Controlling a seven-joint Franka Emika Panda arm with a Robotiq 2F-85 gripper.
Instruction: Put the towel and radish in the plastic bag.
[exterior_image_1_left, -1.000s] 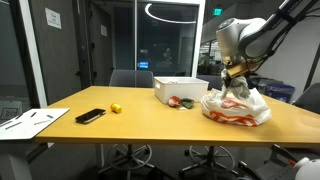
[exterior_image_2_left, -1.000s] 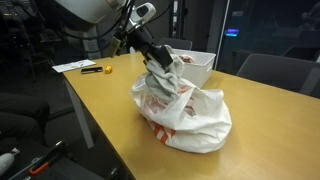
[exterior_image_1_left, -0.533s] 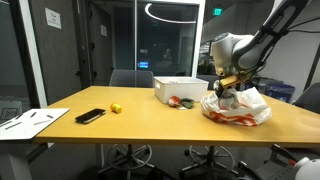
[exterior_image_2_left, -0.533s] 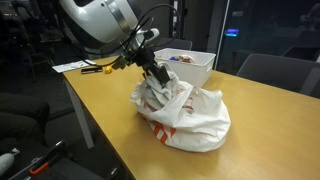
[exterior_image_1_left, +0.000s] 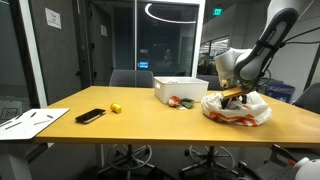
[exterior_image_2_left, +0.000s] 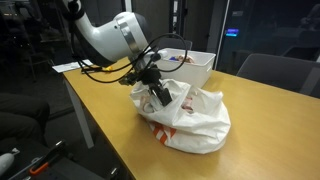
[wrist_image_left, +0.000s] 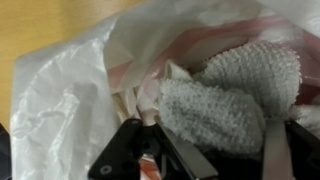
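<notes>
Where the pincer (wrist_image_left: 160, 142) clamps, the towel (wrist_image_left: 235, 100) sits inside the plastic bag (wrist_image_left: 60, 100).

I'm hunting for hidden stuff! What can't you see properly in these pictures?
1. Gripper: in both exterior views the folds of the plastic bag cover its tips, so whether it pinches the towel is hidden.
2. Red bits beside the white box: too small in an exterior view to tell whether one is the radish.
3. Bottom of the bag: hidden by wrinkled plastic, and the wrist view is blurry.
</notes>
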